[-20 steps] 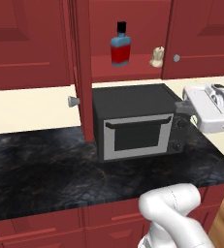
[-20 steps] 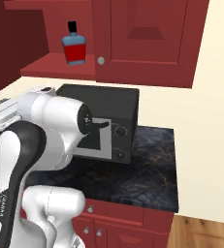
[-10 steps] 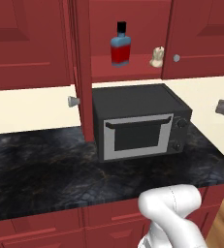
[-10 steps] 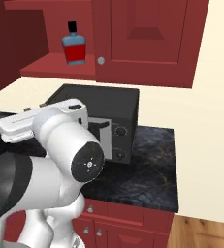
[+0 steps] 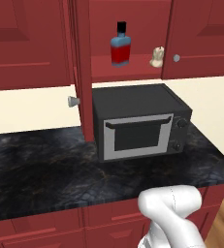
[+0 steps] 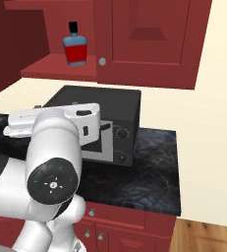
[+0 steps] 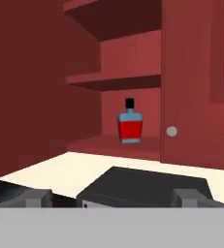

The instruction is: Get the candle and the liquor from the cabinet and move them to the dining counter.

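Left base view: liquor point(image 5: 120, 44) and candle point(image 5: 156, 57) upright and apart on the open cabinet point(image 5: 133, 72) shelf above the microwave point(image 5: 138, 122), unmoved. White wrist gone from the right edge since earlier. Hand point(image 7: 114, 197) aimed at the shelf; spread wide, holding nothing.

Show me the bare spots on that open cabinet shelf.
The shelf is bare left of the liquor up to the open door, with a narrower gap between liquor and candle. The candle end is crowded, close to the closed door's knob.
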